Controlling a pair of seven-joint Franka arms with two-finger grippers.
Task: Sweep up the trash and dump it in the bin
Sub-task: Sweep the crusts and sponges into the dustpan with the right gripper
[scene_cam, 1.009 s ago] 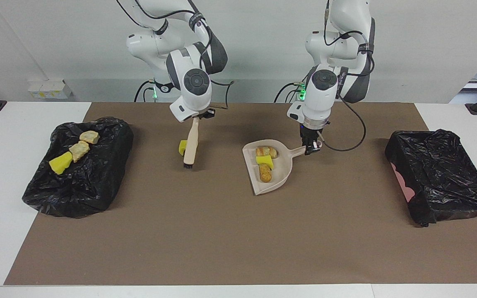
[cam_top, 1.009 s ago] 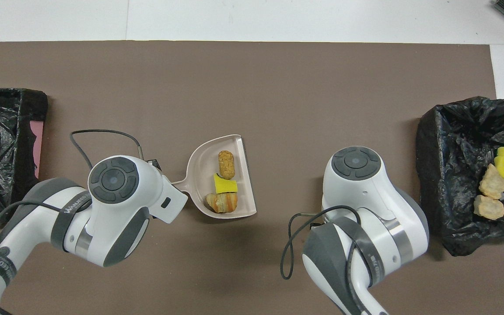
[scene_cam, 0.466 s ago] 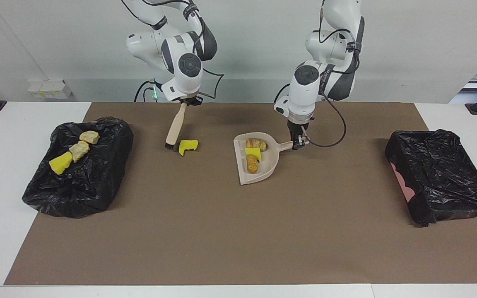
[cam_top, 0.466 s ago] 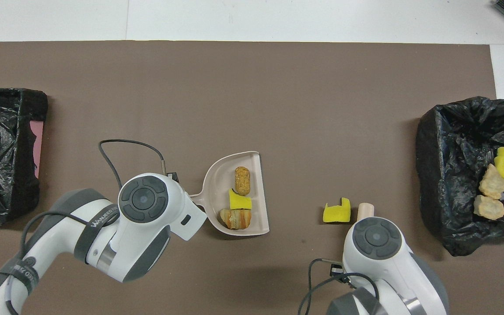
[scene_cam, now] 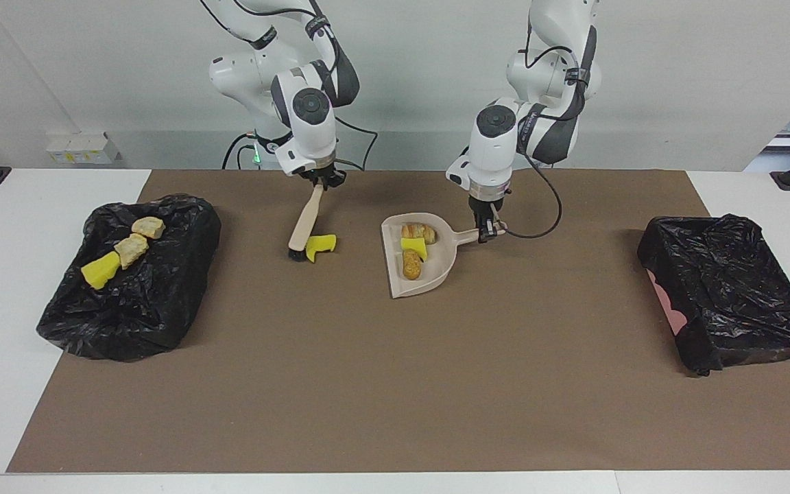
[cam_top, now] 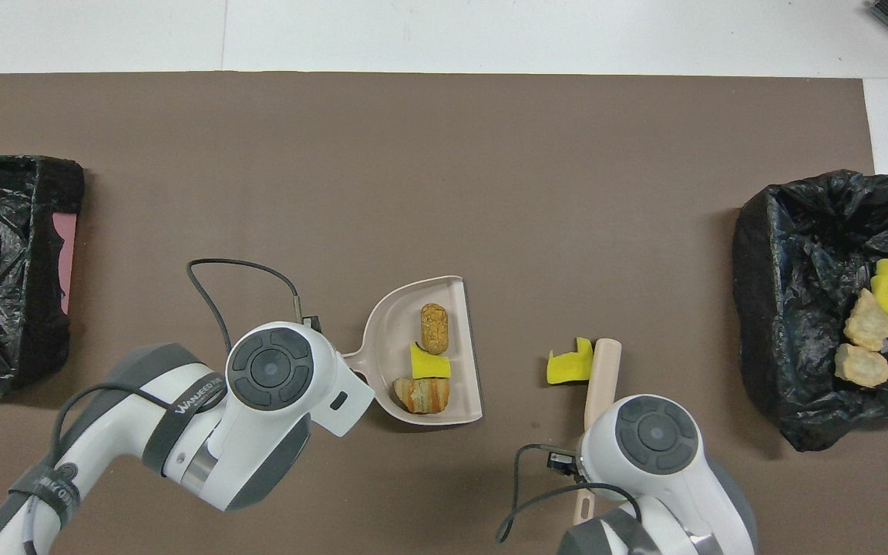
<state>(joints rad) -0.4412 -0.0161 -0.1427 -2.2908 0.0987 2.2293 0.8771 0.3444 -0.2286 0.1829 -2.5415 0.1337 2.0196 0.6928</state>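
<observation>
Bin (scene_cam: 131,295) at the right arm's end of the mat holds three scraps (scene_cam: 124,250). Right gripper (scene_cam: 319,182) clamps the brush (scene_cam: 304,224); bristles touch a yellow chunk (scene_cam: 320,245) on the mat, probably. Dustpan (scene_cam: 395,274) mid-mat carries three scraps (scene_cam: 413,248); left gripper (scene_cam: 487,232) is closed on its handle. Second bin (scene_cam: 731,295) sits at the left arm's end.

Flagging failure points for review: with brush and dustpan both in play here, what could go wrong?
The black-bristled beige brush sits beside the loose yellow sponge chunk, well short of the beige dustpan; a stroke may skid it past. The dustpan's three scraps lie near its open lip and could spill when lifted.
</observation>
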